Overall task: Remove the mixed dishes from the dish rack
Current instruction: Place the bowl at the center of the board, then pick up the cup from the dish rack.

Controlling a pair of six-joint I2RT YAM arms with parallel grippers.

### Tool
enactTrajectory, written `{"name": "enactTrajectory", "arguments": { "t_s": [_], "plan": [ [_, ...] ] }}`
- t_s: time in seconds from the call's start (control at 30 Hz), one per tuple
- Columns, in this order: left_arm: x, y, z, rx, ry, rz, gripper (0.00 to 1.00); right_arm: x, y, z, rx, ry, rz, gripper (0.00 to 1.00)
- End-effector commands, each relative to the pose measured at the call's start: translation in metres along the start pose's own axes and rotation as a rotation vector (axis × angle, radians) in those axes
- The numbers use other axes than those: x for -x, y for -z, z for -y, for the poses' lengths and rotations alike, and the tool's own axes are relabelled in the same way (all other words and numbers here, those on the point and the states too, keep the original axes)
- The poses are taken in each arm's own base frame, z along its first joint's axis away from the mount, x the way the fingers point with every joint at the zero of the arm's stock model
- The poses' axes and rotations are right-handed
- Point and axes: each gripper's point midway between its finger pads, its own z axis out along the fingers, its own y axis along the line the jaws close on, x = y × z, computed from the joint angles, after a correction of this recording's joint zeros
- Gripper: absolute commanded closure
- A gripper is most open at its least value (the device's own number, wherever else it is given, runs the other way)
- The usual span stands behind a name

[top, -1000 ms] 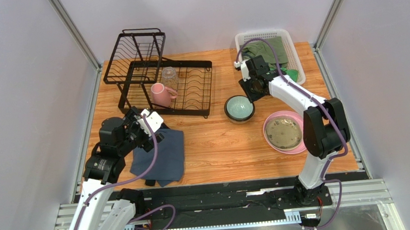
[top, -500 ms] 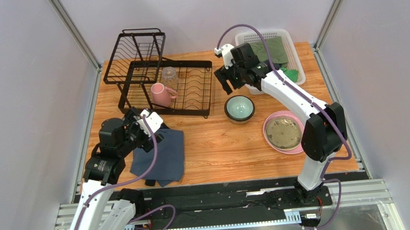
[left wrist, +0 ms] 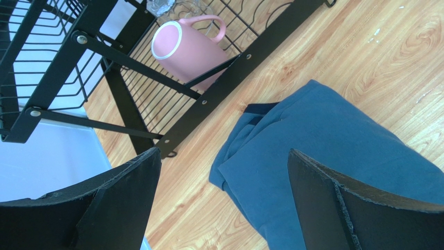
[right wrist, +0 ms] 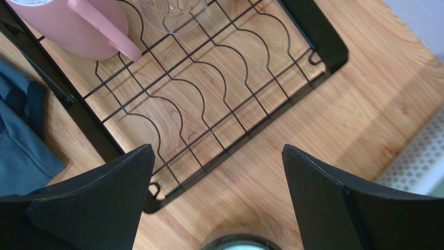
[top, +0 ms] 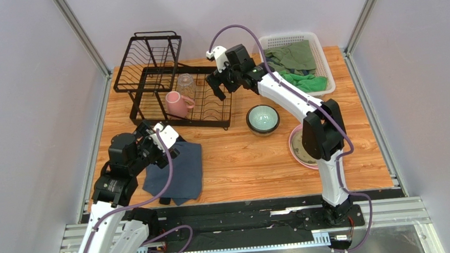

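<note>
The right hand point(top: 217, 85) hangs wide open, empty, over the right end of the dish rack point(top: 199, 123); the left hand point(top: 162, 146) gapes empty too. Pink mug point(top: 176, 104) and clear glass point(top: 186, 84), 2 close neighbours, sit at the rack's left. Grabbing either could topple the other or snag wires.

The black wire rack point(top: 196, 123) stands at the table's far left. In its lower tray a pink mug point(top: 177, 104) stands upside down, with a clear glass point(top: 186, 84) just behind it. The dark bowl point(top: 263, 119), teal inside, sits upright on the table right of the rack, and nearer right the cream plate point(top: 302, 144) rests on the pink plate point(top: 294, 152).
</note>
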Motion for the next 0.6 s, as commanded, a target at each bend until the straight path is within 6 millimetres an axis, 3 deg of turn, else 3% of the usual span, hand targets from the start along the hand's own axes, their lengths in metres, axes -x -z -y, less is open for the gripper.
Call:
{"name": "enactTrajectory", "arguments": {
  "t_s": [0.0, 0.1, 0.13, 0.27, 0.57],
  "plan": [
    [0.009, -0.002, -0.004, 0.015, -0.032, 0.056, 0.01, 0.052, -0.017, -0.003, 0.052, 0.039, 0.196, 0.00],
    [0.007, -0.004, -0.001, 0.001, -0.045, 0.056, 0.01, 0.068, -0.026, -0.006, 0.069, 0.050, 0.254, 0.01],
    [0.005, -0.006, 0.000, -0.008, -0.044, 0.046, 0.01, 0.062, -0.037, -0.007, 0.075, 0.043, 0.238, 0.01],
    [0.003, -0.010, 0.000, -0.023, -0.046, 0.030, 0.01, 0.060, -0.051, -0.013, 0.119, 0.038, 0.245, 0.02],
    [0.001, -0.015, 0.003, -0.055, -0.059, 0.013, 0.01, 0.052, -0.054, -0.053, 0.275, 0.081, 0.259, 0.11]
  ]
}}
